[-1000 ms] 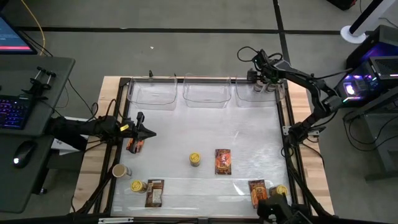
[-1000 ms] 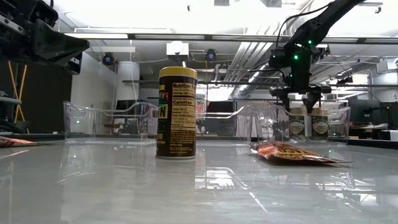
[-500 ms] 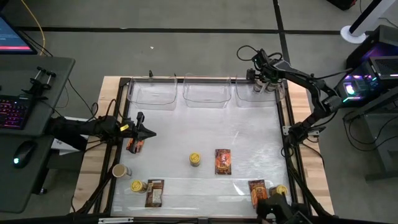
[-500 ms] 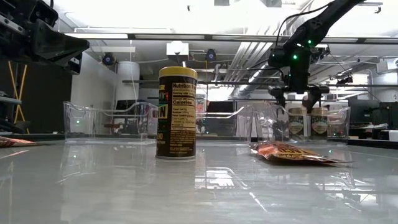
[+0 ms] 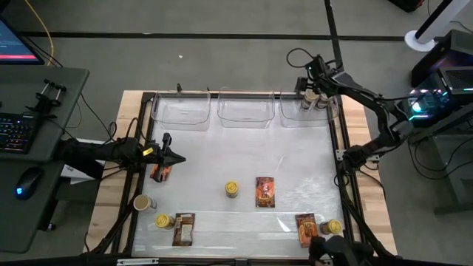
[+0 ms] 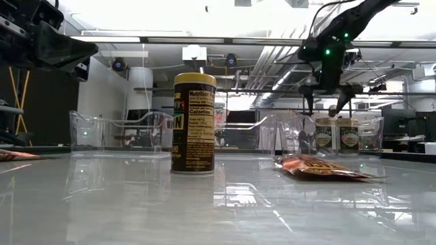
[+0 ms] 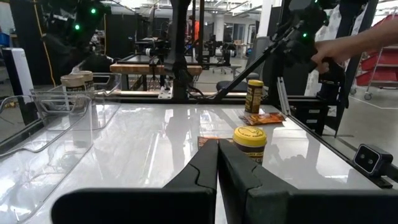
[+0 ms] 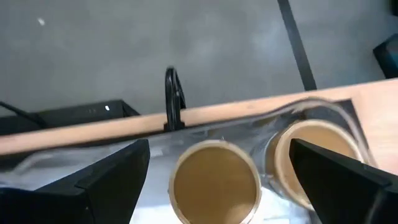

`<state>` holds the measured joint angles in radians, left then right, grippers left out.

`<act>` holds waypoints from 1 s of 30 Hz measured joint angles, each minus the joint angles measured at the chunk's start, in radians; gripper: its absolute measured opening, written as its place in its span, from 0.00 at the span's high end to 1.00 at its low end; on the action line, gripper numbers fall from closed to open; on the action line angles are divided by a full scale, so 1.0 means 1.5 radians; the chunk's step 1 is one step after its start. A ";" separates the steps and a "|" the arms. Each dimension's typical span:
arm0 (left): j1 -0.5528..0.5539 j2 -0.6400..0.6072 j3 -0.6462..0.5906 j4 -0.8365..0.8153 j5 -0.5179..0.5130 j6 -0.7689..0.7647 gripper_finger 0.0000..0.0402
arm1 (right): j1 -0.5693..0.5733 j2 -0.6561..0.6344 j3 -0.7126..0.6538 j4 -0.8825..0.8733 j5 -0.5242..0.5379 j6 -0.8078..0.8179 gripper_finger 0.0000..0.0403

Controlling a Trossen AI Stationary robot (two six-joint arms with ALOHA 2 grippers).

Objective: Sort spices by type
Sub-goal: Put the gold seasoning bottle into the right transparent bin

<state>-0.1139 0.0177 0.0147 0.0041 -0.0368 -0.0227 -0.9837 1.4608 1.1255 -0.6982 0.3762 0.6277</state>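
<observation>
While the right hand (image 6: 325, 107) hangs released above it, the clear plastic bin (image 5: 295, 118) holds two upright tan-lidded jars (image 8: 216, 182); beside it, two bins sit empty.

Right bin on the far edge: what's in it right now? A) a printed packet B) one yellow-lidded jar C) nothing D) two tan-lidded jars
D: the high view shows two tan-lidded jars standing side by side in the right bin, and the right wrist view looks down on both lids between the open fingers of the right gripper, which hangs above them.
</observation>
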 joint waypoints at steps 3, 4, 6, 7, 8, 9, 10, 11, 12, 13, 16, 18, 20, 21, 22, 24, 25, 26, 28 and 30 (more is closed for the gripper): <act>0.000 0.000 0.000 0.000 0.000 0.000 1.00 | 0.009 -0.023 0.000 0.017 -0.005 0.000 0.05; 0.000 0.000 0.000 0.000 0.000 0.000 1.00 | 0.015 -0.031 0.000 0.021 -0.009 0.000 0.05; 0.000 0.000 0.000 0.000 0.000 0.000 1.00 | 0.032 -0.045 0.000 0.032 -0.026 0.001 0.05; 0.000 0.000 0.000 0.000 0.000 0.000 1.00 | 0.043 -0.051 0.000 0.039 -0.041 0.002 0.05; 0.000 0.000 0.000 0.000 0.000 0.000 1.00 | 0.055 -0.055 0.000 0.046 -0.058 0.004 0.05; 0.000 0.000 0.000 0.000 0.000 0.000 1.00 | 0.069 -0.059 0.000 0.056 -0.081 0.007 0.05; 0.000 0.000 0.000 0.000 0.000 0.000 1.00 | 0.085 -0.060 0.001 0.069 -0.106 0.007 0.05; 0.000 0.000 0.000 0.000 0.000 0.000 1.00 | 0.103 -0.060 0.001 0.085 -0.136 0.007 0.05; 0.000 0.000 0.000 0.000 0.000 0.000 1.00 | 0.122 -0.059 0.001 0.097 -0.169 0.008 0.05; 0.000 0.000 0.000 0.000 0.000 0.000 1.00 | 0.145 -0.059 0.001 0.111 -0.199 0.009 0.05; 0.000 0.000 0.000 0.000 0.000 0.000 1.00 | 0.226 -0.055 0.001 0.160 -0.255 0.011 0.05; 0.000 0.000 0.000 0.000 0.000 0.000 1.00 | 0.286 -0.054 0.001 0.179 -0.276 -0.005 0.05; 0.000 0.000 0.000 0.000 0.000 0.000 1.00 | 0.347 -0.054 0.001 0.198 -0.294 -0.019 0.05; 0.000 0.000 0.000 0.000 0.000 0.000 1.00 | 0.377 -0.054 0.001 0.198 -0.305 -0.024 0.05; 0.000 0.000 0.000 0.000 0.000 0.000 1.00 | 0.409 -0.054 0.001 0.196 -0.313 -0.027 0.05; 0.000 0.000 0.000 0.000 0.000 0.000 1.00 | 0.470 -0.054 0.001 0.185 -0.327 -0.026 0.05; 0.000 0.000 0.000 0.000 0.000 0.000 1.00 | 0.501 -0.054 0.001 0.173 -0.332 -0.015 0.05; 0.000 0.000 0.000 0.000 0.000 0.000 1.00 | 0.530 -0.054 0.001 0.156 -0.334 0.001 0.05; 0.000 0.000 0.000 0.000 0.000 0.000 1.00 | 0.589 -0.054 0.001 0.112 -0.334 0.050 0.05; 0.000 0.000 0.000 0.000 0.000 0.000 1.00 | 0.645 -0.054 0.001 0.056 -0.336 0.117 0.05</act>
<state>-0.1139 0.0174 0.0144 0.0044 -0.0369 -0.0227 -0.0162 1.3792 1.1263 -0.6137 -0.1271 0.8028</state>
